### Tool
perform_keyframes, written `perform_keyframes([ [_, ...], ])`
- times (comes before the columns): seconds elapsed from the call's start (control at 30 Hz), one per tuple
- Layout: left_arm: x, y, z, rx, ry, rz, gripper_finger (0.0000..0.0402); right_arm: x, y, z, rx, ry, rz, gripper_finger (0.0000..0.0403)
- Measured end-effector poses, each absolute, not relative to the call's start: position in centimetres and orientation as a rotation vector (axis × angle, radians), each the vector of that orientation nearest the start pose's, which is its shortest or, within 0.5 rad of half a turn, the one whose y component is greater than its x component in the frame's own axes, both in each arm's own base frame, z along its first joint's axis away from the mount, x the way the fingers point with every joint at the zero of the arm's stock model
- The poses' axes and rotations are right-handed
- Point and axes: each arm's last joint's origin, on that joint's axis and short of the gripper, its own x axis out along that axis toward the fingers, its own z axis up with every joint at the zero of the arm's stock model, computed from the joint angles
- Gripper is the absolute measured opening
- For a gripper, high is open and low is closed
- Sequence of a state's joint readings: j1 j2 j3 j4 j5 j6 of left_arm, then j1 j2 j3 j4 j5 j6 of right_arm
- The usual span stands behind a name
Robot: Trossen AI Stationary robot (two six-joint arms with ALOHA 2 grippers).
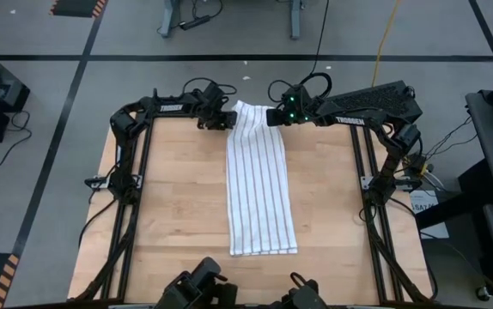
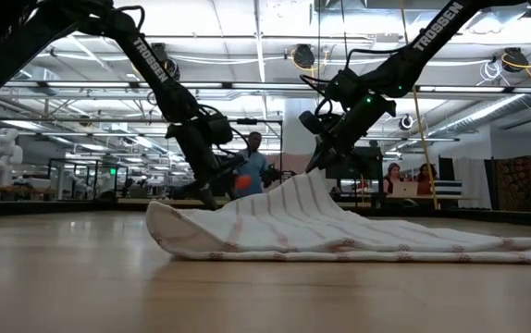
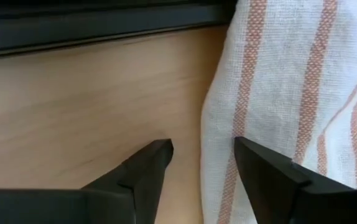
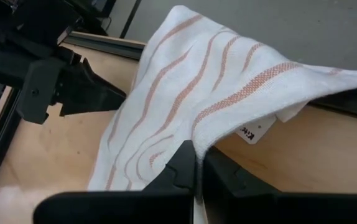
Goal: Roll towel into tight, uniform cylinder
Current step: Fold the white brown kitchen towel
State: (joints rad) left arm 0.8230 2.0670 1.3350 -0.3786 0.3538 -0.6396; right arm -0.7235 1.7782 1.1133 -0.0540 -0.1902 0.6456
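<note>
**Inspector:** Nearest the low camera lies bare wooden tabletop (image 2: 247,296); beyond it the towel (image 2: 339,231) lies in a long strip with its far end lifted off the wood. Confirm its position from above.

**Assistant:** From above, the towel (image 1: 259,184) runs down the middle of the tabletop (image 1: 169,206), from the far edge towards the near edge. White cloth, thin parallel stripes along its length. The near end lies flat; the far end is raised.

**Inspector:** Right gripper?

**Assistant:** The right gripper (image 4: 197,171) sits at the far right corner of the towel (image 4: 185,74), its fingers pressed together with cloth pinched between them. That corner hangs lifted from it. A small label (image 4: 253,130) shows under the raised fold.

**Inspector:** Left gripper?

**Assistant:** The left gripper (image 3: 200,155) is at the far left corner, low over the wood. Its fingers stand apart, and the towel's edge (image 3: 278,81) lies against the inner side of one fingertip (image 3: 253,158). Nothing is clamped.
</note>
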Motion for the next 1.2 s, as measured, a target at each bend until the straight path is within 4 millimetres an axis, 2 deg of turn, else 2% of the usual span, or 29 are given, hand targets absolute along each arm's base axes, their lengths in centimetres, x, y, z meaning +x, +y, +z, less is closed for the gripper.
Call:
perform_keyframes([
  [0.13,28.7,29.4,13.1,-1.109,0.807,0.700,0.0149,28.6,-24.5,19.5,0.931,0.471,-0.716,0.0004],
  [0.27,28.6,29.5,13.1,-1.015,0.837,0.665,0.0035,28.6,-24.5,19.5,0.942,0.466,-0.719,0.0004],
  [0.33,28.9,29.6,13.2,-0.987,0.812,0.629,0.0012,28.6,-24.5,19.5,0.970,0.449,-0.719,0.0004],
  [0.47,28.8,29.7,14.4,-1.012,0.764,0.564,0.0004,28.8,-24.7,19.8,1.031,0.406,-0.718,0.0004],
  [0.63,28.3,29.4,18.7,-0.926,0.676,0.578,0.0002,29.2,-25.1,21.0,0.963,0.391,-0.693,0.0004],
  [0.77,27.9,29.2,20.7,-0.850,0.643,0.632,0.0002,29.3,-25.3,21.3,0.943,0.385,-0.700,0.0004],
  [0.9,27.7,29.2,20.5,-0.854,0.649,0.656,0.0001,29.1,-25.3,21.1,0.917,0.404,-0.746,0.0004],
  [1.07,27.4,28.7,19.2,-0.894,0.714,0.656,0.0001,28.9,-25.1,20.8,0.909,0.452,-0.771,0.0006],
  [1.2,27.6,28.1,18.9,-0.903,0.746,0.637,0.0014,28.5,-25.0,20.4,0.971,0.492,-0.774,0.0032],
])
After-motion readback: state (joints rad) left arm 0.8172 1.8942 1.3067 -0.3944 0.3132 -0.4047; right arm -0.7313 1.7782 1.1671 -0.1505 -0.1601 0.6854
